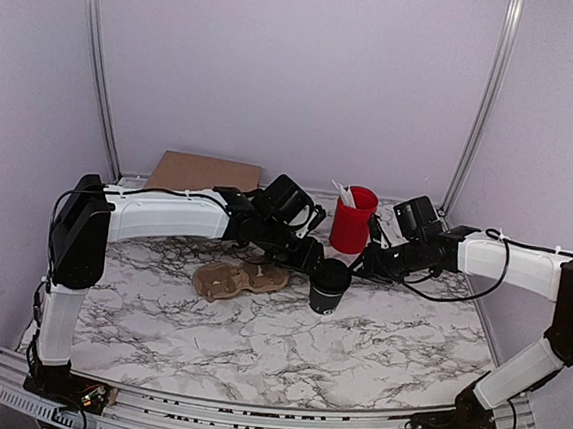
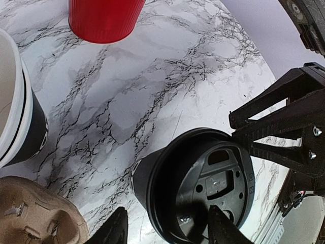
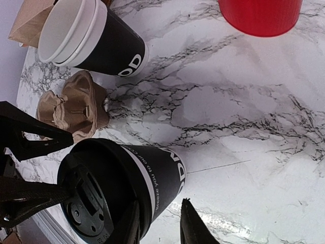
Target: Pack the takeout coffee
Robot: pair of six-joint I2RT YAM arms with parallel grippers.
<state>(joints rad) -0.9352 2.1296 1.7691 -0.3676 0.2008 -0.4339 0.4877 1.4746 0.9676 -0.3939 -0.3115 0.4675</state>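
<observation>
Marble tabletop [image 1: 255, 344], with two arms reaching in from its near edge. Just right of the tabletop's middle stands the cup [image 1: 329, 287]: black, lid on, upright on the marble, not yet packed. The left claw [image 2: 168, 229] hangs over it from the left with its jaws apart, one finger crossing above the lid, clamping nothing that I can see. The right claw [image 3: 160, 226] comes in from the right with its jaws narrow and its tips at the lid's rim. I cannot tell whether they pinch it. Just left of the cup lies a brown pulp carrier [image 1: 239, 280]. Farther back stands a red cup [image 1: 352, 221] of utensils. A brown bag [image 1: 205, 173] rests at the far edge, left of middle.

The step looks like taking hold of the cup. To do it well, I judge, a claw should close on the wall below the lid, since the lid could pop off, then lift straight.

Both wrist views show a stack [image 3: 91, 43] of lidless cups by the carrier. The top view hides it behind the left arm. The right wrist view shows the white lettering plainly.
</observation>
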